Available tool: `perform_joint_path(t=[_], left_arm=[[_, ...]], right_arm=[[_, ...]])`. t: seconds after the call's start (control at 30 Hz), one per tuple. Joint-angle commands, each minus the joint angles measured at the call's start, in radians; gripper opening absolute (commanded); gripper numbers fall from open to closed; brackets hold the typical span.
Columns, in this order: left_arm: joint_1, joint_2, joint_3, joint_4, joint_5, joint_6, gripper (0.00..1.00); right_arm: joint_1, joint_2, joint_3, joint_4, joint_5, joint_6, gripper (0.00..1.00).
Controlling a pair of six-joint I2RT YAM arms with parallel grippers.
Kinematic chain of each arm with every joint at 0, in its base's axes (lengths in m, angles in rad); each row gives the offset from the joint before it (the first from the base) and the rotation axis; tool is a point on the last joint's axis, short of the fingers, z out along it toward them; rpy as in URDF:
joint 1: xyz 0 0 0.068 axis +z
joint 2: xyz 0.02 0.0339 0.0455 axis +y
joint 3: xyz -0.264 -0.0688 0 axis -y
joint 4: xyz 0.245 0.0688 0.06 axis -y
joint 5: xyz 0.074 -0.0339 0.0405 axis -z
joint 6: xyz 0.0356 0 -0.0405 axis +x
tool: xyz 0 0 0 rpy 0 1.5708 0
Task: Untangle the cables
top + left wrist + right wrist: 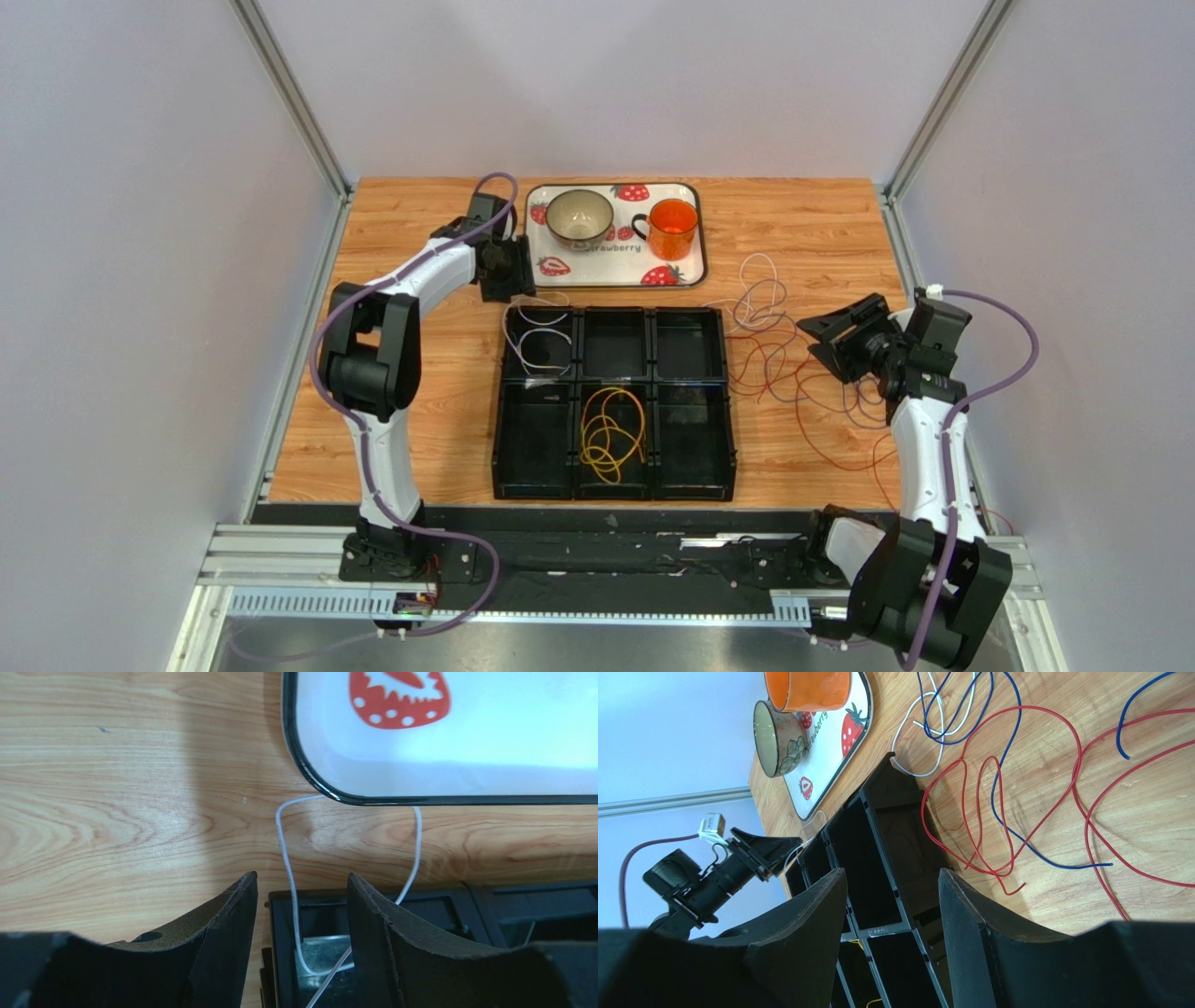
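Note:
A white cable (537, 340) lies in the back-left compartment of the black organizer (613, 483). One loop spills over its wall onto the wood (286, 847). My left gripper (505, 276) hangs over that corner, open (302, 880), and the white strand runs up between its fingers, clear of both. A yellow cable (613, 427) is coiled in the front-middle compartment. Red (1036, 707), blue (1074, 866) and white (895, 742) cables lie tangled on the table right of the organizer (769, 343). My right gripper (846, 346) hovers beside them, open (892, 875), with nothing between its fingers.
A strawberry-print tray (617, 261) at the back holds a bowl (578, 214) and an orange cup (673, 224). Its rim (298, 756) lies just beyond the white loop. Grey walls stand close on both sides.

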State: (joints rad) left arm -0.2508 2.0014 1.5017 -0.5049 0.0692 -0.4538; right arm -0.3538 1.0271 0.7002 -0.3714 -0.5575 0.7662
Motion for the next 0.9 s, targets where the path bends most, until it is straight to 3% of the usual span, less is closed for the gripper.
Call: perform_joint_path(t=[0.0,0.17,0.3,0.43,0.87], left_arm=[[0.013,0.022,0.045,0.005,0.009,-0.034,0.56],[0.015,0.043,0.048,0.026,0.047,-0.033,0.45],[0.016,0.034,0.043,0.037,0.058,-0.033,0.19],[0.016,0.01,0.048,0.04,0.073,-0.025,0.02],[0.015,-0.139,0.026,0.02,0.107,-0.005,0.0]], right_arm=[[0.006,0.017,-0.004,0.063,-0.013,-0.016,0.54],[0.006,0.045,-0.005,0.08,-0.015,-0.016,0.54],[0.006,0.059,-0.004,0.086,-0.016,-0.018,0.54],[0.006,0.057,-0.004,0.086,-0.018,-0.019,0.54],[0.006,-0.01,0.015,0.029,-0.022,-0.022,0.54]])
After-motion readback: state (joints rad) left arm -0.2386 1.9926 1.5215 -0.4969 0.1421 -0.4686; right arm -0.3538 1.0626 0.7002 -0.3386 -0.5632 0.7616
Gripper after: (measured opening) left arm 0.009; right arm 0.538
